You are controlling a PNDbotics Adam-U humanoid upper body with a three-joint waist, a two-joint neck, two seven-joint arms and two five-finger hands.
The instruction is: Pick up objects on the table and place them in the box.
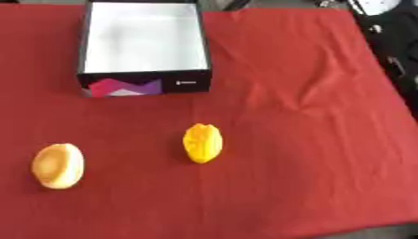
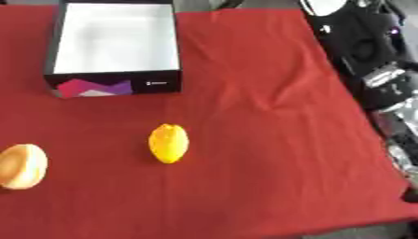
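Apparently yellow ridged fruit lies lengthwise toward the box

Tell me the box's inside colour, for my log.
White inside the box, with black walls; the left eye view shows it best.

Small white mark on the box front; nothing legible

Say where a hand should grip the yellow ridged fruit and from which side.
Grip the yellow ridged fruit across its narrow middle, coming from above. It lies flat on the red cloth, long axis running near to far, with open cloth on both sides, so fingers and thumb could probably close over its left and right flanks.
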